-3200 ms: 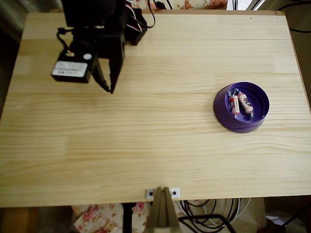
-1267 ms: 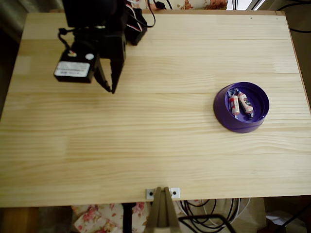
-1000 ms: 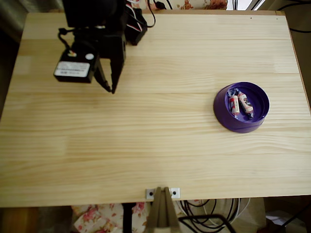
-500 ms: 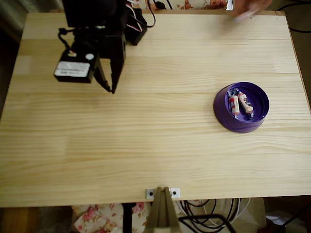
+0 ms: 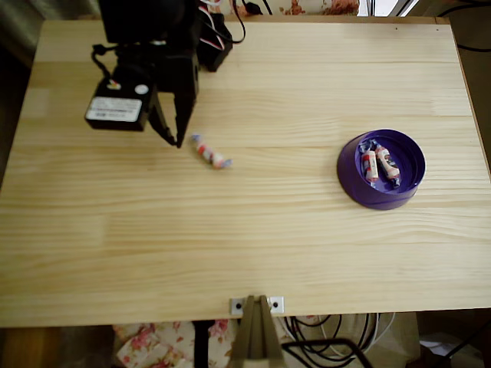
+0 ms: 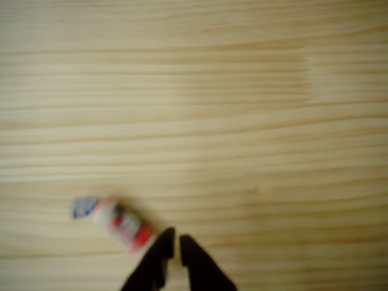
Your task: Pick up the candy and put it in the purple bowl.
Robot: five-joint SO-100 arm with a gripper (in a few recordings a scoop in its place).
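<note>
So the hand (image 6: 172,242) is nearly closed, just a thin slit between the two black fingertips (image 6: 162,241), and it's got nothing in it. It hangs over the bare bench (image 5: 253,230) up in the top-left corner in the overhead view. A candy (image 5: 210,152) lies loose on the wood just right of the tips; in the wrist view it's blurry and sits right beside the left tip, can't tell if they touch. Purple bowl (image 5: 354,186) is well off to the right with two candies (image 5: 380,165) inside.
</note>
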